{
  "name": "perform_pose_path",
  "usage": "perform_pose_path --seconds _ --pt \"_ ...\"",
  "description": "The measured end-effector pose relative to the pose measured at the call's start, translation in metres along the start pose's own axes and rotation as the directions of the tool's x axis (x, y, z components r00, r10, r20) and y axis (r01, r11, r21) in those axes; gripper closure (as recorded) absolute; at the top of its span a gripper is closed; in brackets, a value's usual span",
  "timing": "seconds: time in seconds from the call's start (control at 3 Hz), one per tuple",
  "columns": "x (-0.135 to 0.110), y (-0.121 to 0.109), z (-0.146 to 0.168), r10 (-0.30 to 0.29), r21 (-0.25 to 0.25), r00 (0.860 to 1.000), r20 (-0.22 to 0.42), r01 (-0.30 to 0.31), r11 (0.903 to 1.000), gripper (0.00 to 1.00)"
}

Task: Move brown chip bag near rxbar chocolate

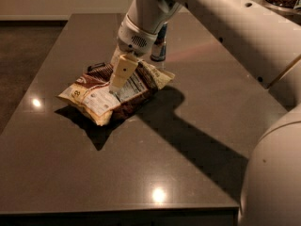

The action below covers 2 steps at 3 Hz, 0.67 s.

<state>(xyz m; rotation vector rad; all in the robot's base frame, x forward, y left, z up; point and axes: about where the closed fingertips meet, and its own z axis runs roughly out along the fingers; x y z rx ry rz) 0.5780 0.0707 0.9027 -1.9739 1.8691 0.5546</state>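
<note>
The brown chip bag [101, 98] lies left of centre on the dark table, crinkled, with cream edges and its white label facing up. My gripper [118, 80] reaches down from the upper right and sits right on top of the bag's middle. The rxbar chocolate [96, 66] is a small black bar just behind the bag's far left edge, partly hidden by it. The bag is right beside the bar.
An upright blue-and-silver drink can [160, 44] stands just behind the bag, partly hidden by my wrist. My white arm [225, 36] crosses the right side of the view. The table's left edge [28, 93] and front edge [117, 210] are close.
</note>
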Motion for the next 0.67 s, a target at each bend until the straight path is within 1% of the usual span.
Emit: perform_pose_path --seconds 0.33,0.67 --pt "-0.0007 -0.0003 0.0013 -0.001 -0.001 1.000 0.001 0.001 1.0000 0.00" --pt "-0.0007 -0.0003 0.0013 -0.001 -0.001 1.000 0.001 0.001 1.0000 0.00"
